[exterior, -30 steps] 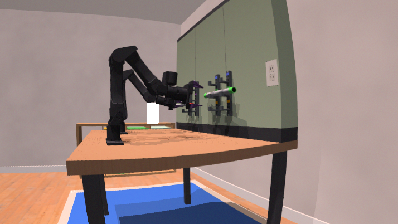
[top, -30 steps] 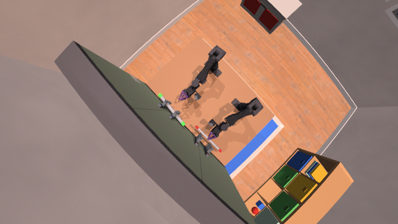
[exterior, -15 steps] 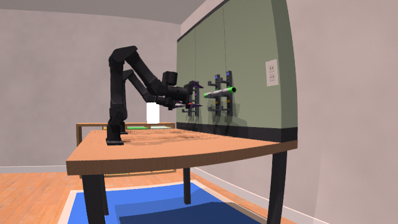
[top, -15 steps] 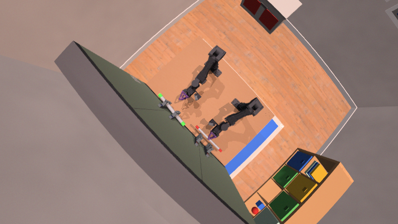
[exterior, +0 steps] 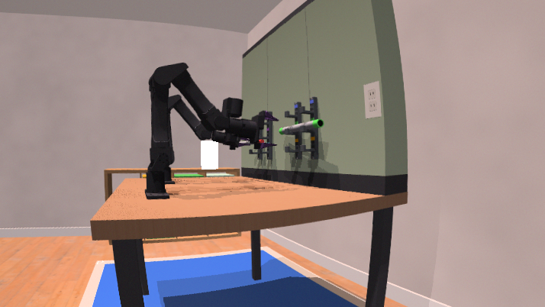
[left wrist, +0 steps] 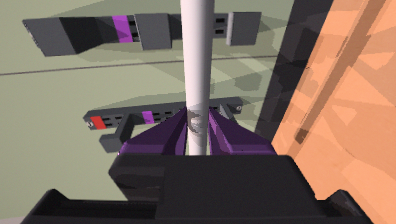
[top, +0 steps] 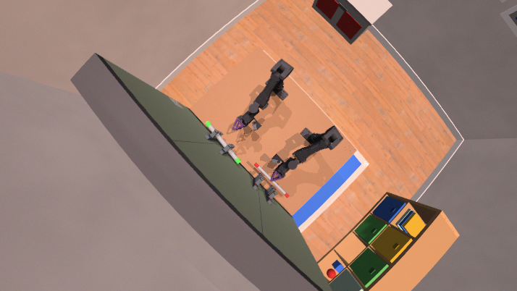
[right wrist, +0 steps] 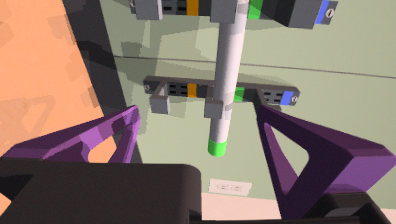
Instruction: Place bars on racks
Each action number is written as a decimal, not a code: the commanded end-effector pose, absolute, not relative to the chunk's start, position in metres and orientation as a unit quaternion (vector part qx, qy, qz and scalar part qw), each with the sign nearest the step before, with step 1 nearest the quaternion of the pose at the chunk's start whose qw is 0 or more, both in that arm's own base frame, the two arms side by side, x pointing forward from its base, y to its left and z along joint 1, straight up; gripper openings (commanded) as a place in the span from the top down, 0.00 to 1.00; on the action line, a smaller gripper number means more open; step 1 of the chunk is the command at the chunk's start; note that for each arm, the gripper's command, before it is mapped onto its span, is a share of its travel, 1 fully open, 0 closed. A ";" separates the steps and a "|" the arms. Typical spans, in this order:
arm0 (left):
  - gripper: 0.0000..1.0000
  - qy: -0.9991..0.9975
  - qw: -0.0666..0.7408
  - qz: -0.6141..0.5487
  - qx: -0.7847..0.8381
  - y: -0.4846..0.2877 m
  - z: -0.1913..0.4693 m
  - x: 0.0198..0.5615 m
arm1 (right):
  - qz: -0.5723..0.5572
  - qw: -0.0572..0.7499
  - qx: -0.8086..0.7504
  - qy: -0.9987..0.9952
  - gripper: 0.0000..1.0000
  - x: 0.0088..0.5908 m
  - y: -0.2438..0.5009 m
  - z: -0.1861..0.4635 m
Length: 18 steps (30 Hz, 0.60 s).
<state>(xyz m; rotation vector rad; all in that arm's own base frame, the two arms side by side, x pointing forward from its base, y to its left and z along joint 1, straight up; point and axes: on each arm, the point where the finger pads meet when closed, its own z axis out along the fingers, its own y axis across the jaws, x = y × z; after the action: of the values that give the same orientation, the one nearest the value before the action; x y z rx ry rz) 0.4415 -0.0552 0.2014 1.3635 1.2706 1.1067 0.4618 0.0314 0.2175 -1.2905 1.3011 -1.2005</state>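
The left fingers (top: 274,177) (exterior: 243,143) are clamped on the red-tipped bar (top: 281,189) (exterior: 245,142) (left wrist: 198,55) near its middle, a grip that should keep its two sides balanced while it hangs out in front of the left rack (top: 271,192) (exterior: 269,153) (left wrist: 156,32), apart from the rack arms. That gap probably lets it pass the upturned arm tips. The red label (left wrist: 97,122) marks the top pair, over the one with purple labels (left wrist: 122,29) (exterior: 268,129), so the bar seems to need a level lift, then a move inward and a gentle lowering. Tilting could catch one end. The green-tipped bar (top: 221,142) (exterior: 298,127) (right wrist: 228,60) lies across the middle arms of the right rack (top: 227,149) (exterior: 314,107) (right wrist: 160,103), beside green labels (right wrist: 239,93), apparently already where it belongs. The right fingers (top: 235,126) (exterior: 272,130) stand wide apart near it, holding nothing, so its weight is the rack's.

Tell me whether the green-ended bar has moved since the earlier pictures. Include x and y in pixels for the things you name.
No. The green-ended bar (top: 221,140) (exterior: 300,127) (right wrist: 228,65) shows no visible shift against its rack (top: 227,149) (exterior: 314,108) (right wrist: 249,93) in the top or exterior view.
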 end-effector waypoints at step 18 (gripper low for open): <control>1.00 0.484 0.518 0.485 0.513 -0.063 0.296 0.448 | -0.493 0.471 -0.510 0.524 0.00 0.458 0.032 0.234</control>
<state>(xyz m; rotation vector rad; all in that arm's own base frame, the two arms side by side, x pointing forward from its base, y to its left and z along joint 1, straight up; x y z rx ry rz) 0.4446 -0.0578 0.2320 1.3575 1.2632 1.1096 0.4617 0.0313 0.2170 -1.2919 1.3028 -1.2002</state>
